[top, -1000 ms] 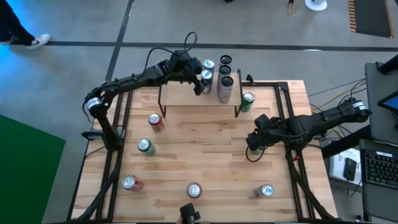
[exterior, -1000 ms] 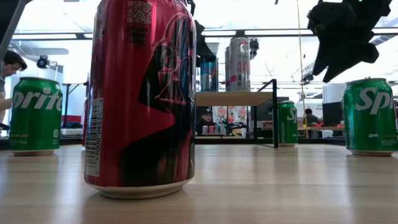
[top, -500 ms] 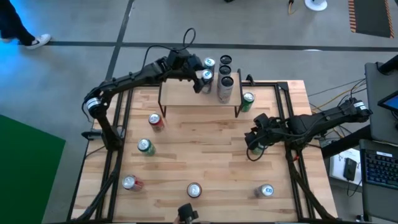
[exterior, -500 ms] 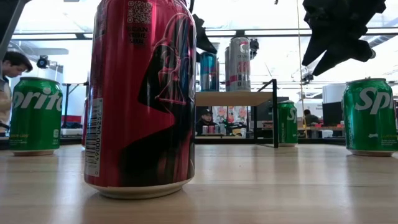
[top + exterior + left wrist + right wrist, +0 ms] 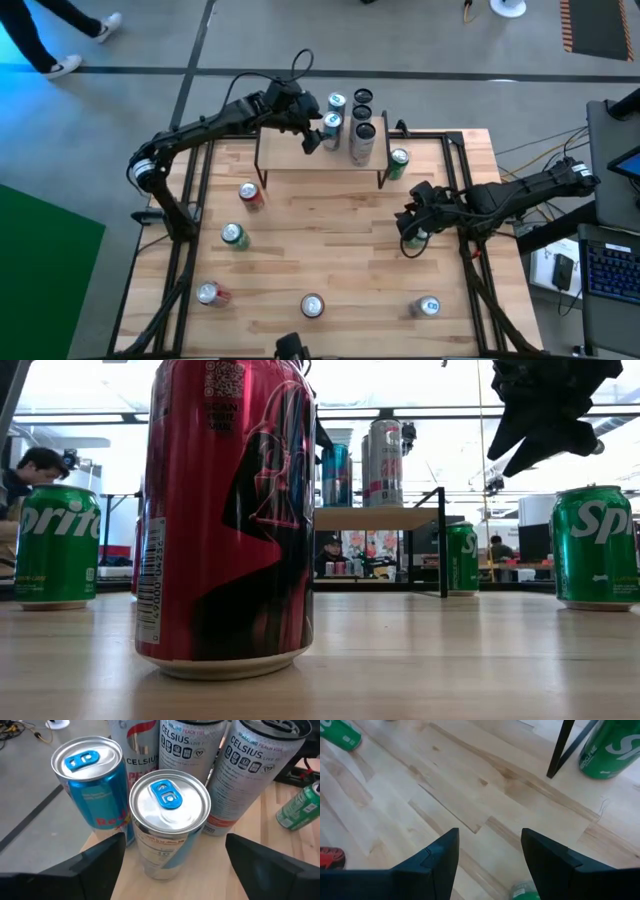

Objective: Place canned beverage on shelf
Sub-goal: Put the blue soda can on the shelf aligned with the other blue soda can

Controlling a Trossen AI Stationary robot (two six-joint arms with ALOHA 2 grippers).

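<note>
Left gripper point(image 5: 311, 139), jaws wide and empty, hovers beside five cans crowding the shelf point(image 5: 290, 152)'s right end; the left end seems free.

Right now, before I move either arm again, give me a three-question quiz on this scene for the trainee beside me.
1. True or false: the left gripper is clamped on the silver can with the blue tab.
2. How many cans stand on the shelf in the high view? A) two B) five C) six
3. Fill in: the right gripper hovers near a green can, holding ____.

Key
1. False. Its fingers stand open on either side of that can, not touching it.
2. B. Two short cans and three tall Celsius cans are grouped at one end.
3. Nothing; its fingers are apart with no can held between them.
</note>
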